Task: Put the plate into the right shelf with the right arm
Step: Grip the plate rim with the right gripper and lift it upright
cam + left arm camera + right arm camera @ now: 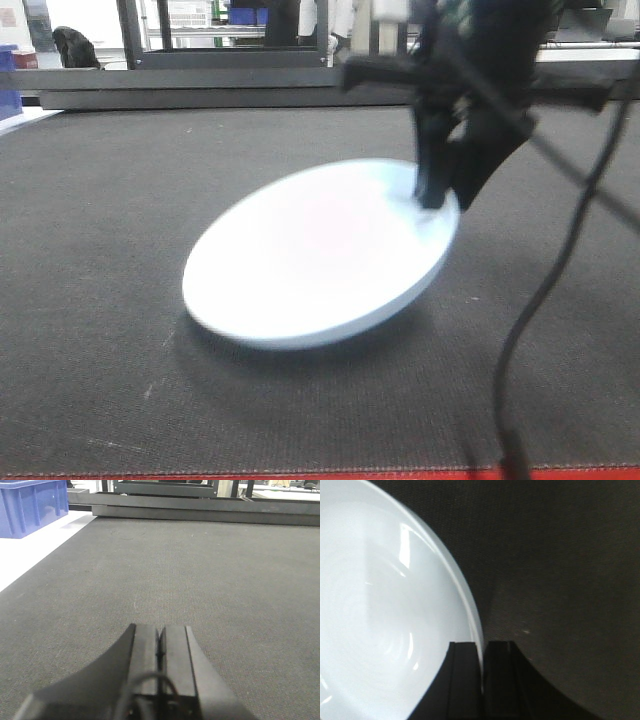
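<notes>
Front view: your plain white round plate (320, 255) sits tilted over the dark grey mat (100, 380), w/ the black right gripper (437, 195) pinching its raised far rim. Left wrist: blue plastic bin (30, 505), contents hidden; left gripper (160, 632) clenched, holding nothing. Right wrist: jaws clamped across the plate's rim.

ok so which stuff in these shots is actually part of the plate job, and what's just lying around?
In the job:
- plate, tilted
- right claw, shut on the plate's rim

Just around:
- left claw, shut, empty
- blue bin
- black mat
- dark frame along the mat's far edge
- cable hanging in front
</notes>
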